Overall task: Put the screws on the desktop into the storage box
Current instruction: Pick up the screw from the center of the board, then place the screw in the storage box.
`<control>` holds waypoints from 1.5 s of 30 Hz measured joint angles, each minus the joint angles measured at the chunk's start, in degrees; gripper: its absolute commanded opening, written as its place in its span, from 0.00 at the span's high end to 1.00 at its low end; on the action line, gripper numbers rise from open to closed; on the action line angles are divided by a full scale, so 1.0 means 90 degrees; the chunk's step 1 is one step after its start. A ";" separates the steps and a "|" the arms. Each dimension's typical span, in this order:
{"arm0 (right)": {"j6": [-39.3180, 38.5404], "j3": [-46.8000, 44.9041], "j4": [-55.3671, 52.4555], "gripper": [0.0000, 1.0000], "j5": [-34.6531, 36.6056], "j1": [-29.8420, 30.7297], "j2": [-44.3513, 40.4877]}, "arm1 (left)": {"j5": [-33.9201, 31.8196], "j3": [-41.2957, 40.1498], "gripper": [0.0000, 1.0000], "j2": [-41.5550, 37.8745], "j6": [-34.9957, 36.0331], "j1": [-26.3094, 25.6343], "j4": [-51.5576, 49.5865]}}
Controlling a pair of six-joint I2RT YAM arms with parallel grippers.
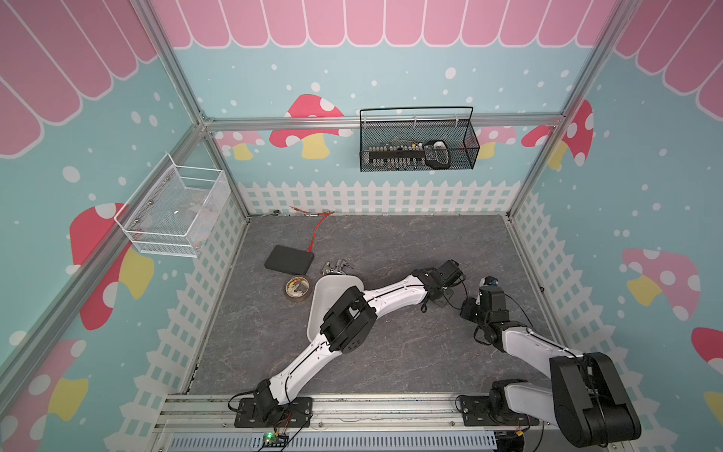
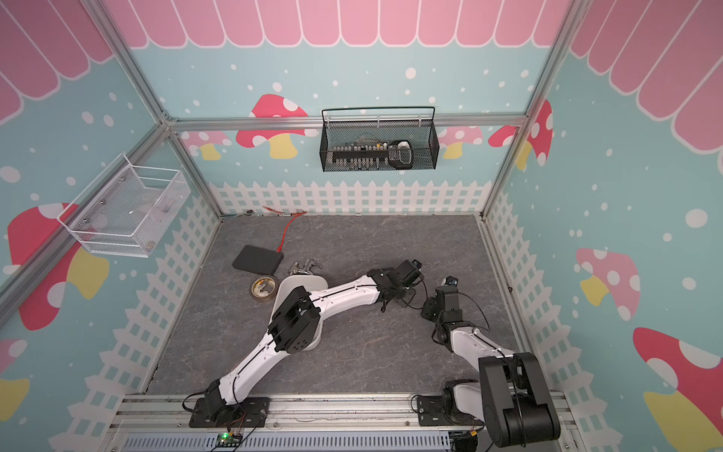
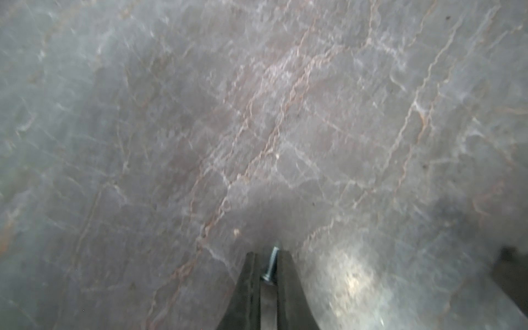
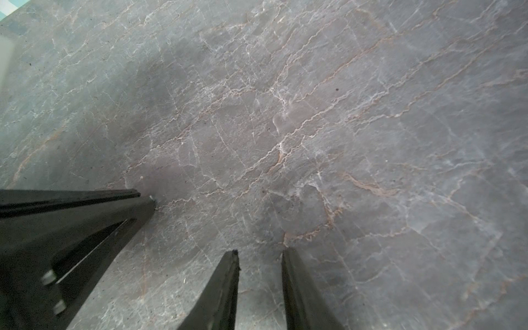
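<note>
Matt veined desktop [image 3: 171, 114], shiny metal screw [image 3: 270, 265], seemingly smooth plastic storage box [image 1: 322, 301]

One screw [image 3: 270, 264] is seen in the left wrist view. In both top views are counted one white tray [image 1: 328, 291], one black box [image 1: 289, 260], one tape roll [image 1: 298, 290] and two wire baskets, a black basket [image 1: 418, 144] and a white basket [image 1: 176, 213]. The metal clips [image 1: 335, 268] cannot be counted.

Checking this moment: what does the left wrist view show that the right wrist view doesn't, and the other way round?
Only the left wrist view shows a small silvery screw, pinched between the nearly closed jaws of the left gripper.

Only the right wrist view shows that the right gripper has its jaws apart and nothing between them.

Both views show the veined grey desktop and the left gripper. The right wrist view sees the left gripper from the side, with its tips down at the surface, and the screw cannot be made out there.
</note>
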 measured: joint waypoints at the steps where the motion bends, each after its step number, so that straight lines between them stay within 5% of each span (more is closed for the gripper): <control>1: 0.0000 0.0000 0.0000 0.68 0.0000 0.0000 0.0000 | 0.0073 -0.0121 1.00 -0.0087 -0.0068 0.0010 -0.0017; 25: -0.0002 0.0000 0.0022 0.68 -0.0046 0.0000 0.0000 | 0.0321 -0.2518 1.00 -0.2548 -0.0942 0.0231 -0.0364; 31: -0.0005 0.0000 0.0022 0.68 -0.0061 0.0000 0.0000 | 0.0279 -0.4362 1.00 -0.4313 -0.1161 0.0699 0.0095; 39: -0.0019 0.0000 0.0024 0.68 -0.0090 0.0000 0.0007 | 0.0335 -0.7325 1.00 -0.7371 -0.1656 0.2166 0.1047; 45: -0.0022 0.0000 0.0024 0.68 -0.0092 0.0000 0.0017 | 0.0459 -0.8444 1.00 -0.8199 -0.1926 0.2650 0.1353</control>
